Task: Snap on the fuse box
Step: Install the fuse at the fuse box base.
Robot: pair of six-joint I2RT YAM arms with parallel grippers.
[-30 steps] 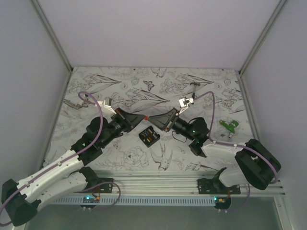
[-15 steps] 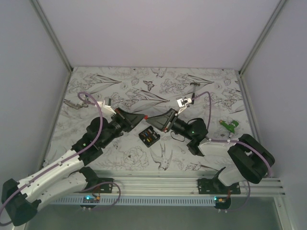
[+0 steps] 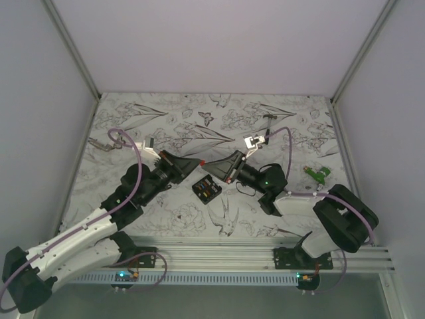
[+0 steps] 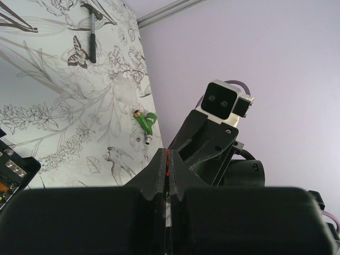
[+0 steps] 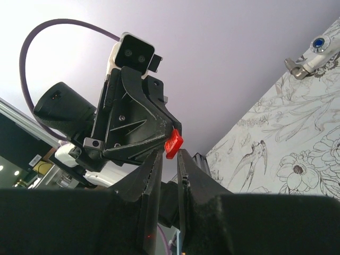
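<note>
The fuse box (image 3: 206, 191) is a small black box with coloured fuses, lying on the patterned mat below both grippers; its corner shows in the left wrist view (image 4: 11, 169). My left gripper (image 3: 200, 163) (image 4: 168, 155) is shut on a tiny red fuse (image 4: 168, 159) at its fingertips, held above the box. My right gripper (image 3: 208, 165) (image 5: 169, 155) meets it tip to tip. Its jaws stand a narrow gap apart, and the red fuse (image 5: 173, 143) sits just at that gap's mouth, still pinched by the left gripper (image 5: 139, 125).
A small dark hammer (image 3: 269, 120) (image 4: 92, 26) lies at the back right. A green object (image 3: 319, 174) (image 4: 145, 120) lies near the right wall. A metal tool (image 3: 105, 143) (image 5: 311, 53) lies at the left. White walls enclose the mat.
The right arm has shifted slightly left, bringing its tips closer to the left gripper's tip. The left gripper and the fuse box have not moved.
</note>
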